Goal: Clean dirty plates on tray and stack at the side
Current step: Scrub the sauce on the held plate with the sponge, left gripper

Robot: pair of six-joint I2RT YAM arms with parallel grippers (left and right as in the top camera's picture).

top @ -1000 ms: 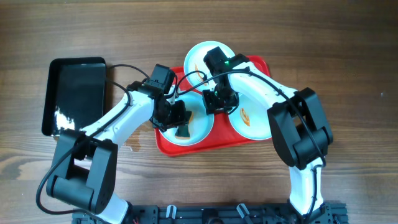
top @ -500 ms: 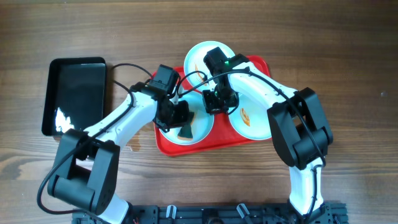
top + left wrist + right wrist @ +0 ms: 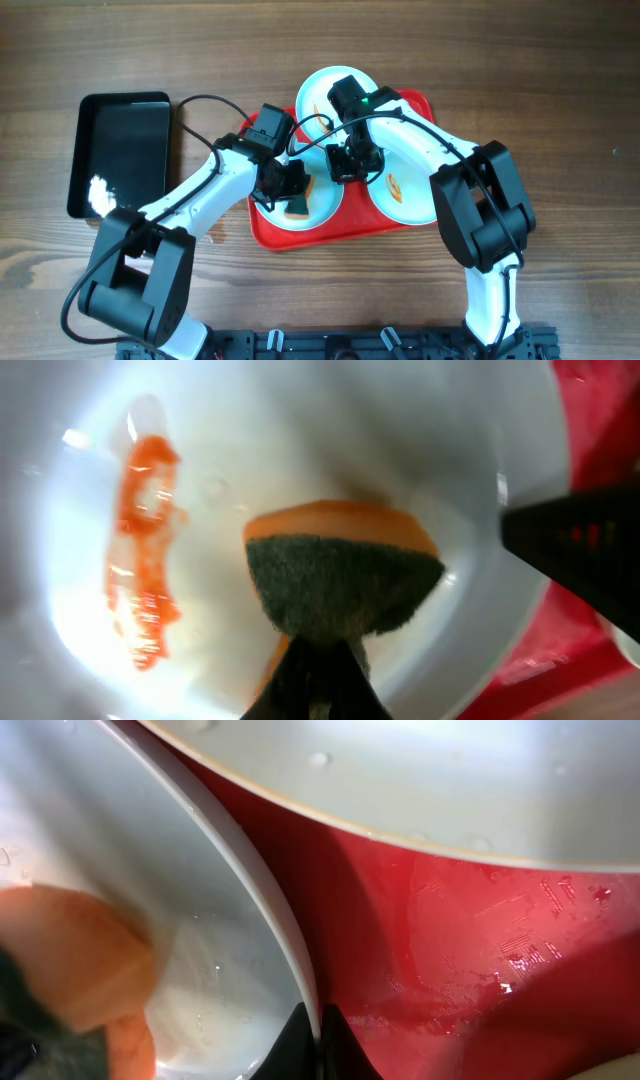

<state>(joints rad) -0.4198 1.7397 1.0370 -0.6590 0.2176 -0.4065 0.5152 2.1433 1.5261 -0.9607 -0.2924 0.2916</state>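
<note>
Three pale plates lie on the red tray (image 3: pixel 270 228). My left gripper (image 3: pixel 290 190) (image 3: pixel 320 665) is shut on an orange sponge with a dark green scrub face (image 3: pixel 298 205) (image 3: pixel 340 585), which rests inside the front-left plate (image 3: pixel 318 212) (image 3: pixel 300 450). An orange-red sauce smear (image 3: pixel 145 550) lies left of the sponge. My right gripper (image 3: pixel 344 172) (image 3: pixel 318 1025) is shut on that same plate's right rim (image 3: pixel 285 930), one finger inside and one outside. The right plate (image 3: pixel 405 195) carries a sauce smear; the back plate (image 3: pixel 322 92) (image 3: pixel 400 780) sits partly under my right arm.
A glossy black tray (image 3: pixel 125 150) lies on the wooden table to the left of the red tray. A black cable (image 3: pixel 205 103) loops above the left arm. Bare wet red tray floor (image 3: pixel 470 950) shows between the plates.
Both grippers have closed: the left onto the sponge, the right onto the plate rim. The left gripper and sponge have shifted slightly right over the front-left plate.
</note>
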